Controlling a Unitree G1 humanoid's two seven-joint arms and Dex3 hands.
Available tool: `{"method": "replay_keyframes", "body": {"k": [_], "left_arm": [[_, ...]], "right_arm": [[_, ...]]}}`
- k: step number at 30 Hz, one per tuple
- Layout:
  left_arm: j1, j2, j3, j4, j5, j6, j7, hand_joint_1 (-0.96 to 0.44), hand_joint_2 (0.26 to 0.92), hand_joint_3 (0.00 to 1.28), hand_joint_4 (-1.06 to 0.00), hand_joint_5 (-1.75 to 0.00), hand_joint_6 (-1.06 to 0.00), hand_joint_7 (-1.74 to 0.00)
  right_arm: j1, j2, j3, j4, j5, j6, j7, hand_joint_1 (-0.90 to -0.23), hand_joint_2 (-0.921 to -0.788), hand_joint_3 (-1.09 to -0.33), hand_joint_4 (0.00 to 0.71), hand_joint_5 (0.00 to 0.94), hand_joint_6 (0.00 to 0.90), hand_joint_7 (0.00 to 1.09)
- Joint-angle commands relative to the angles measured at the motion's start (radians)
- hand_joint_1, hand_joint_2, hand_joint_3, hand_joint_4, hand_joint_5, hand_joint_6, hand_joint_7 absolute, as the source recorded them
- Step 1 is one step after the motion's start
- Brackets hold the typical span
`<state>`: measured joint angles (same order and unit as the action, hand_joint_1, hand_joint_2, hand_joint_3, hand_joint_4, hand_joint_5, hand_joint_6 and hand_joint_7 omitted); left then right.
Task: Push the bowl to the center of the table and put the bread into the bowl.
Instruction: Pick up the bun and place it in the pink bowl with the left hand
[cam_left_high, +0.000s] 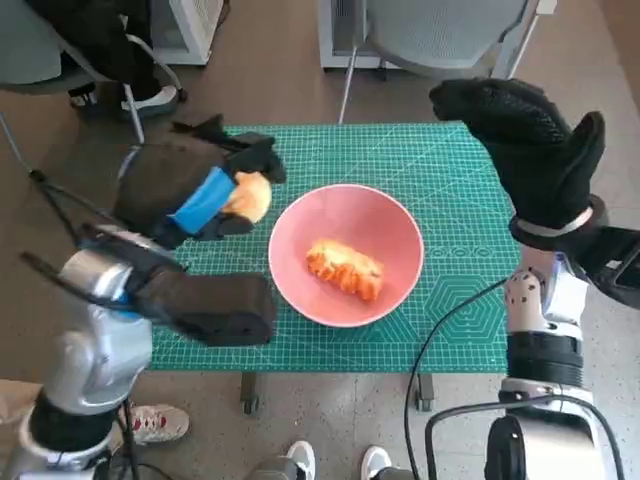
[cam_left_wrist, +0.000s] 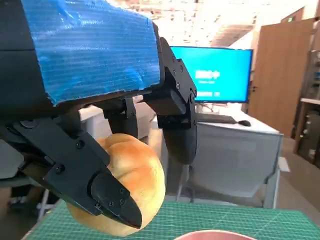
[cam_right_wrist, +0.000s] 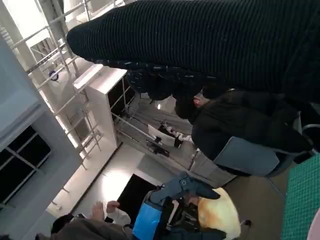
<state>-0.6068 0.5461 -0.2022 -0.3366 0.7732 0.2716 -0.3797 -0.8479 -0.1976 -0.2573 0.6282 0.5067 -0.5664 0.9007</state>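
A pink bowl (cam_left_high: 400, 262) sits near the middle of the green cutting mat (cam_left_high: 440, 170), with a golden-brown piece of bread (cam_left_high: 345, 268) lying inside it. My left hand (cam_left_high: 195, 190), black with blue tape, grips a round pale bun (cam_left_high: 250, 197) just left of the bowl's rim, above the mat. In the left wrist view its fingers (cam_left_wrist: 107, 192) wrap the bun (cam_left_wrist: 135, 175), and the bowl's rim (cam_left_wrist: 215, 234) peeks in. My right hand (cam_left_high: 530, 145) hovers raised over the mat's far right corner, fingers spread, holding nothing. The right wrist view shows the bun (cam_right_wrist: 220, 212) in the taped hand (cam_right_wrist: 155, 217).
Chair legs and a grey chair (cam_left_high: 440, 35) stand beyond the table's far edge. A person's shoes (cam_left_high: 155, 100) show at far left, more feet (cam_left_high: 155, 422) near the table's front. A black cable (cam_left_high: 450, 330) runs by my right forearm. A person (cam_right_wrist: 240, 125) appears in the right wrist view.
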Motion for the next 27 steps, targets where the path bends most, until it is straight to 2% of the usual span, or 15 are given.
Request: {"method": "replay_keyframes", "body": {"k": [1, 7, 18, 27], "left_arm": [[-0.03, -0.031, -0.026, 0.024, 0.015, -0.032, 0.022, 0.0, 0.894, 0.02, -0.81, -1.09, -0.73, -1.01], [-0.036, -0.058, -0.042, 0.033, 0.038, -0.037, 0.019, 0.0, 0.898, 0.02, -0.79, -1.11, -0.73, -1.0], [-0.053, -0.191, -0.155, 0.095, 0.101, -0.006, 0.011, 0.0, 0.917, 0.04, -0.72, -1.26, -0.7, -0.96], [-0.05, -0.217, -0.198, 0.181, 0.097, -0.063, 0.031, 0.0, 0.92, 0.06, -0.74, -1.19, -0.61, -1.11]], "right_arm": [[0.021, -0.001, 0.002, -0.004, -0.006, -0.001, 0.0, -0.685, -0.921, -0.778, 0.346, 0.0, 0.405, 0.0], [0.024, -0.001, 0.001, -0.006, -0.008, -0.003, -0.002, -0.685, -0.921, -0.781, 0.343, 0.0, 0.404, 0.0], [0.039, 0.0, 0.004, -0.022, -0.014, -0.015, -0.015, -0.684, -0.921, -0.786, 0.34, 0.0, 0.402, 0.0], [0.045, -0.001, 0.007, -0.028, -0.019, -0.018, -0.026, -0.685, -0.921, -0.787, 0.339, 0.0, 0.401, 0.0]]}}
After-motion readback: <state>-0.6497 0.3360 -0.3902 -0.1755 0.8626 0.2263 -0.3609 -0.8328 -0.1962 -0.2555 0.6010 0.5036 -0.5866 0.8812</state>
